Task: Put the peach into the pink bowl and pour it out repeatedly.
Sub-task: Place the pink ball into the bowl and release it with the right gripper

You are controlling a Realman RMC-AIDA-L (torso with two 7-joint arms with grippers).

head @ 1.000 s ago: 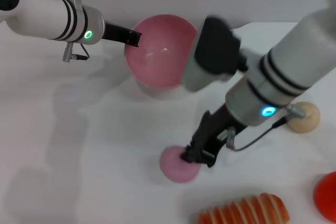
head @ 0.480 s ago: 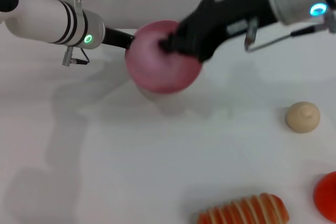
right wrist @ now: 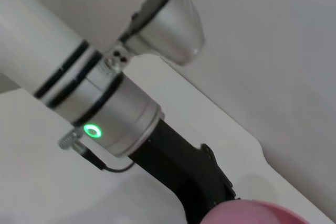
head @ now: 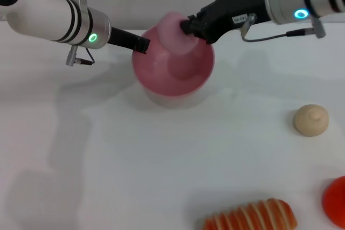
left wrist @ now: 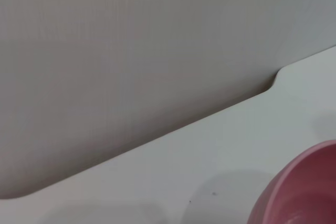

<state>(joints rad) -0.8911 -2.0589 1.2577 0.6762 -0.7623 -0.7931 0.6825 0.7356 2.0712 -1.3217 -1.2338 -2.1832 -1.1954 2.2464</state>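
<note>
Right gripper (head: 186, 26) is clamped on the peach (head: 173, 28), holding it just above the far rim of the pink bowl (head: 172, 65), so the fruit is in the air over the bowl mouth, not inside yet. My left gripper (head: 144, 44) is at the bowl's left rim, and it looks like it's pinching the wall there, though I can't fully tell how tight from the head view. The left wrist view only catches a slice of the bowl's edge and the worktop (head: 161, 160) beyond it.

Handling-wise, my guess is the peach is a light toy: matte skin, so it shouldn't slide out of the pads, and a grip across its widest part is the safe bet since it's roundish with a slight point. The bowl looks like glossy plastic, light but slick, so a rim pinch could twist when tipping; I'd want the hold deep over the wall.

Other stuff on the worktop: a beige ball (head: 311, 120) off to the right, a striped bread loaf (head: 250, 216) at the near edge, and a red thing (head: 334, 200) in the near right corner, all well apart from the bowl.
</note>
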